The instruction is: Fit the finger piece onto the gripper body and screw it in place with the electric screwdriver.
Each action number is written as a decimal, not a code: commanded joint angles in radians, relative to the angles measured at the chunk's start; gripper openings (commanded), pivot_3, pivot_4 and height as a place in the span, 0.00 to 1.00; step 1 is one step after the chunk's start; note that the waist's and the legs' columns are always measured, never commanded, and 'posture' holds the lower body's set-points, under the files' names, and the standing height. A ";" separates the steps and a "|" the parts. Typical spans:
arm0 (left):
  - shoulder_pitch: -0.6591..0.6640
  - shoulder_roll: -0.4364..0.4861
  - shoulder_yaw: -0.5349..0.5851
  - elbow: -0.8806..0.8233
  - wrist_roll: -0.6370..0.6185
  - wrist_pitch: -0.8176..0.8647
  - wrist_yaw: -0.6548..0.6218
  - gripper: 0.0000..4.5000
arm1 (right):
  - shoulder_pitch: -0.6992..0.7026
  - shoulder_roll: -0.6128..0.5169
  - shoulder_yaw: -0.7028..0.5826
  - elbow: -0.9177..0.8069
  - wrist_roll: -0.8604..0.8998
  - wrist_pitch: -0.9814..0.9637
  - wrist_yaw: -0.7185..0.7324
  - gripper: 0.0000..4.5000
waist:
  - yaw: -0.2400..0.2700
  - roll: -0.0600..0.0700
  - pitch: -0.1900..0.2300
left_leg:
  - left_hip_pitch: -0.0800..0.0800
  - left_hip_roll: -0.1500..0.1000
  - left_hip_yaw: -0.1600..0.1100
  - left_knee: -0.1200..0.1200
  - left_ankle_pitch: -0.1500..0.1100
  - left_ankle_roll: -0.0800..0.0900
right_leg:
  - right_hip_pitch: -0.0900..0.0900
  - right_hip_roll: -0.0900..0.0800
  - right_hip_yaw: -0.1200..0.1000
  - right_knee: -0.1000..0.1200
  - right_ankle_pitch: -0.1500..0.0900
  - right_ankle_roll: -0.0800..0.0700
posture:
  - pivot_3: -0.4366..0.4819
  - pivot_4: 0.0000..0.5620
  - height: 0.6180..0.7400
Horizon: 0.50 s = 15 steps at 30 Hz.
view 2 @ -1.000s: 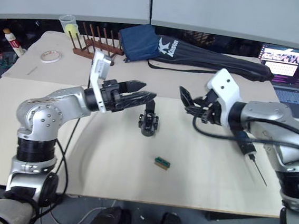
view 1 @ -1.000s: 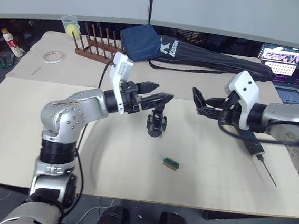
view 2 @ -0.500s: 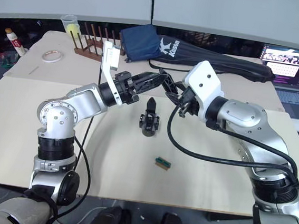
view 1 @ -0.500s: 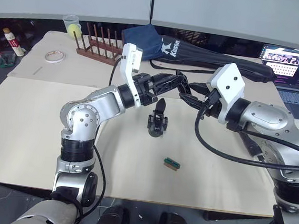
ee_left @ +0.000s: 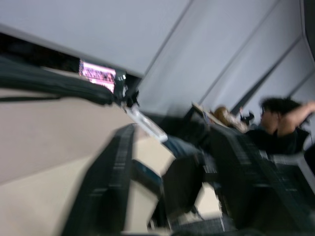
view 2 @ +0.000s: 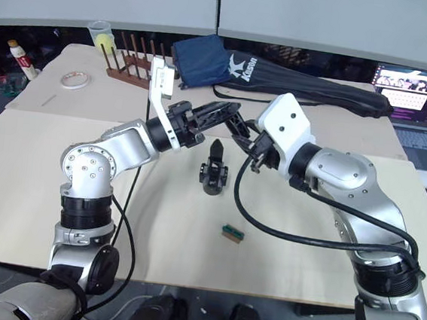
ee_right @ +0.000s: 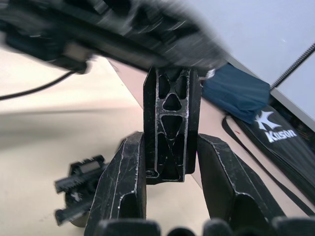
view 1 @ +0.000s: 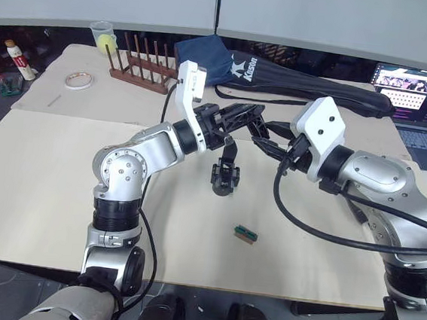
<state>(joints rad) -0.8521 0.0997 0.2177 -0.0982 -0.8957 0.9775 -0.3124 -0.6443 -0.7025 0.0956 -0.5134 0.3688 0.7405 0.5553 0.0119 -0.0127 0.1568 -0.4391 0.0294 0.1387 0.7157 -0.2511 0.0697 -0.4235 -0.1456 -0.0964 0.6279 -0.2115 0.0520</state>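
The finger piece (ee_right: 172,128), a black wedge with a triangular lattice, stands upright between the pads of my right gripper (view 1: 260,134), which is shut on it. My left gripper (view 1: 253,114) meets it tip to tip, with its fingers apart around the piece's far end. Both hover above the gripper body (view 1: 225,175), a chunky black block standing on the table with one pointed finger up. That block also lies below the right fingers (ee_right: 78,189). The electric screwdriver is hidden behind my right arm.
A small green block (view 1: 246,233) lies nearer the front edge. At the back are a wooden rack (view 1: 141,68), a long dark bag (view 1: 282,79), a tape roll (view 1: 74,80) and a laptop (view 1: 406,88). A person (ee_left: 280,132) sits beyond the table.
The right gripper swung in from the right with the finger piece already in its grip. The left gripper rose towards the middle, and its fingers still stand apart.
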 commanded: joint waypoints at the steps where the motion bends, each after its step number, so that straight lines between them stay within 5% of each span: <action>1: -0.025 0.003 0.007 -0.008 -0.037 -0.005 -0.009 0.70 | -0.010 0.032 -0.059 -0.039 0.030 0.048 -0.028 0.25 | -0.001 0.000 0.000 | 0.000 0.000 0.000 0.000 0.000 0.000 | 0.000 0.000 0.000 0.000 0.000 0.000 | 0.48 0.27 0.92; 3: -0.013 0.005 -0.004 -0.013 -0.044 0.010 -0.008 0.64 | -0.019 0.045 -0.067 -0.048 0.035 0.070 -0.037 0.25 | -0.001 0.000 0.000 | 0.000 0.000 0.000 0.000 0.000 0.000 | 0.000 0.000 0.000 0.000 0.000 0.000 | 0.48 0.27 0.92; 10: -0.003 -0.006 -0.009 -0.004 -0.063 0.011 0.006 0.00 | -0.035 0.050 -0.076 -0.073 0.033 0.104 -0.059 0.25 | -0.001 0.000 0.000 | 0.000 0.000 0.000 0.000 0.000 0.000 | 0.000 0.000 0.000 0.000 0.000 0.000 | 0.48 0.27 0.92; 15: -0.008 -0.003 -0.013 0.005 -0.064 0.007 0.005 0.00 | -0.036 0.028 -0.051 -0.092 -0.017 0.069 -0.058 0.25 | -0.001 0.000 0.000 | 0.000 0.000 0.000 0.000 0.000 0.000 | 0.000 0.000 0.000 0.000 0.000 0.000 | 0.48 0.27 0.92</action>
<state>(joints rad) -0.8451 0.0966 0.2109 -0.0885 -0.9450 0.9904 -0.2996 -0.6504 -0.6603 0.0684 -0.5538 0.3714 0.8488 0.5043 0.0112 -0.0126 0.1568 -0.4391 0.0291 0.1388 0.7153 -0.2511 0.0697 -0.4238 -0.1455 -0.0963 0.6279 -0.2115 0.0519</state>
